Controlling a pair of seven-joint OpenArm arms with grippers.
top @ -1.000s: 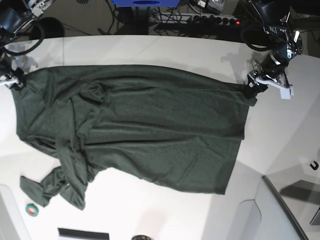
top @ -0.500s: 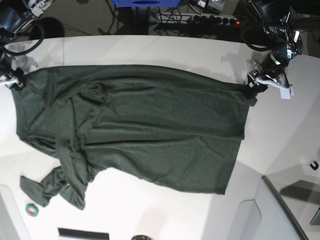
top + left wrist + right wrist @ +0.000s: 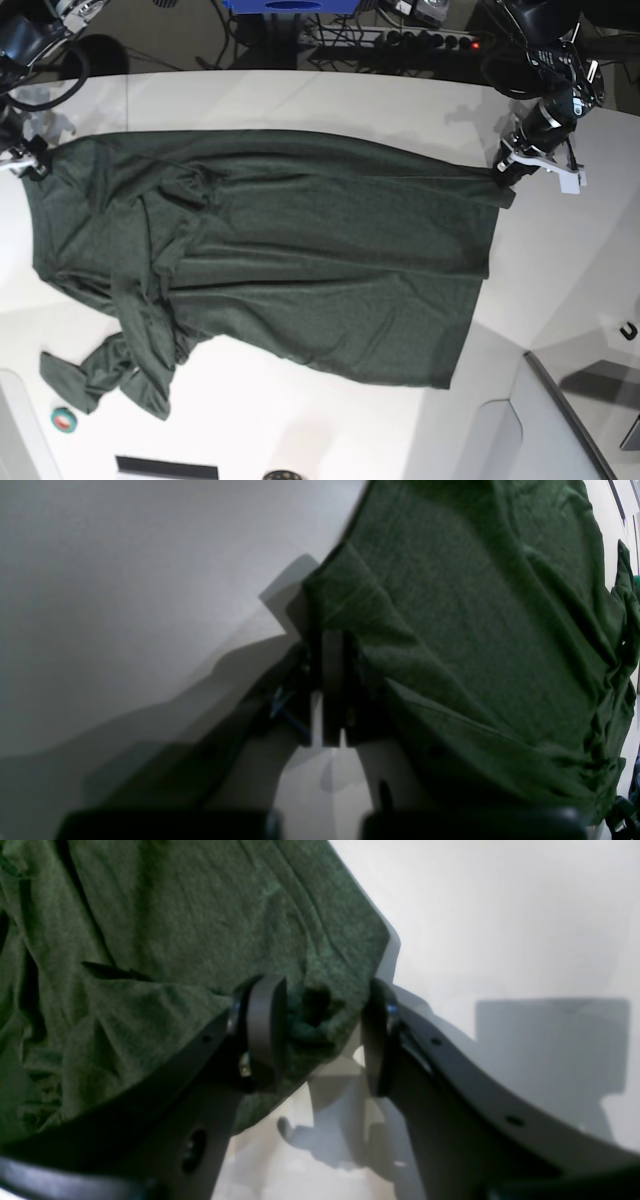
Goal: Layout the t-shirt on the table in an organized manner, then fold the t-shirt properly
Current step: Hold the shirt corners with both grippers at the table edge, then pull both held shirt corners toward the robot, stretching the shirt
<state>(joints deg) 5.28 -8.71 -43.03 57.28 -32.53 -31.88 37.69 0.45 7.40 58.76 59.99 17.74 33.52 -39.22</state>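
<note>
The dark green t-shirt (image 3: pixel 300 260) lies spread across the white table (image 3: pixel 300 100), with one sleeve bunched at the near left. My left gripper (image 3: pixel 503 172) is at the shirt's far right corner. In the left wrist view its fingers (image 3: pixel 331 680) are pressed together, pinching the edge of the t-shirt (image 3: pixel 475 630). My right gripper (image 3: pixel 30 160) is at the far left corner. In the right wrist view that gripper (image 3: pixel 322 1005) stands open, and a small bunch of the t-shirt (image 3: pixel 175 915) sits between its pads, touching the left pad (image 3: pixel 265 1025).
A small green and red tape roll (image 3: pixel 63 420) lies at the near left edge, close to the bunched sleeve. A black hook-like part (image 3: pixel 627 330) sits at the right. A grey panel (image 3: pixel 560 420) borders the near right. Cables and a power strip (image 3: pixel 430 40) run behind the table.
My left gripper has closed on the shirt's corner and shifted slightly toward the table's far side. The right gripper and the shirt have not visibly moved.
</note>
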